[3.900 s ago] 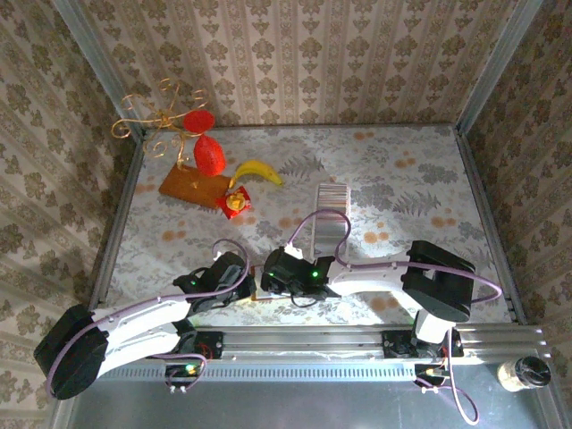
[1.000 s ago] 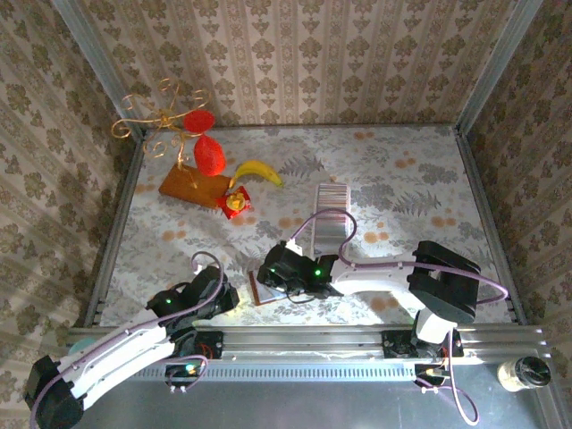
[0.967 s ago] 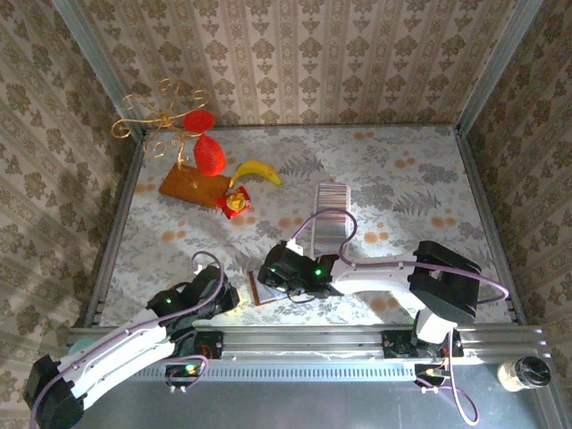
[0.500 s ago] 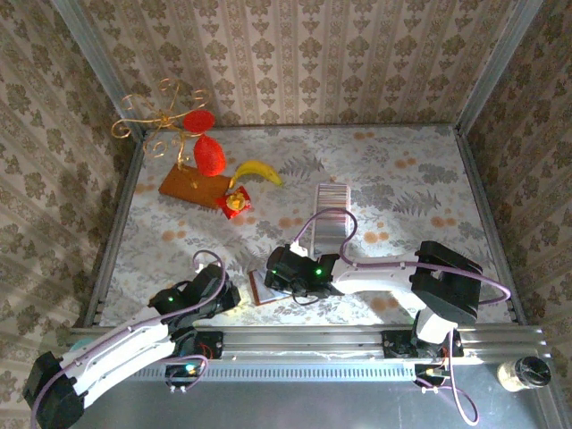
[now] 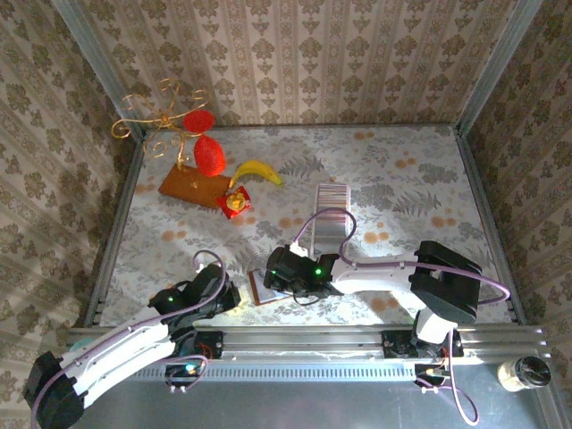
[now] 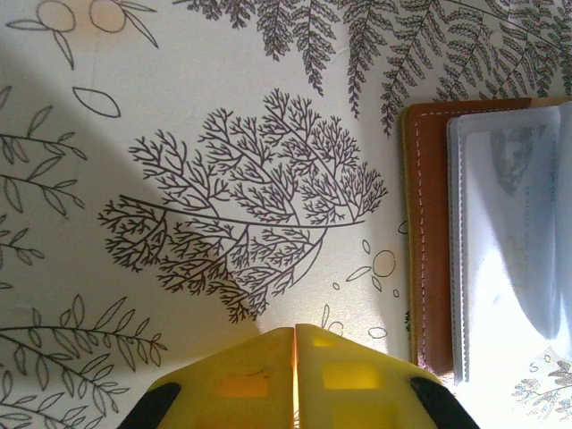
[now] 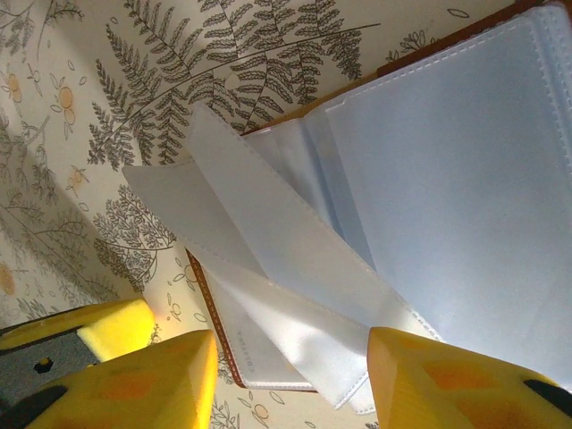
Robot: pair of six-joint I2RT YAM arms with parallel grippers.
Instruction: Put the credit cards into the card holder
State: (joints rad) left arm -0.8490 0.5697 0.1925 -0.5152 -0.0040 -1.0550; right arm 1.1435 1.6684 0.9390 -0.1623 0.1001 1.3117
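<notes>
The left end effector [image 6: 295, 380], its yellow pads pressed together on nothing, hovers just beside the stitched brown leather card holder [image 6: 427, 223]. This lies open on the fern-printed table [image 6: 179, 134] with its frosted plastic sleeves [image 7: 295, 241] fanned out. The right end effector [image 7: 290, 384] stands part-open and empty over those sleeves, with the overlapped strip of silver-grey credit cards [image 5: 332, 213] lying farther back.

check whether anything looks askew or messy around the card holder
The card holder lies open, and its clear plastic sleeves are fanned out at crooked angles instead of stacked flat, some poking past the leather edge. The credit cards sit tidily in their overlapped strip.
</notes>
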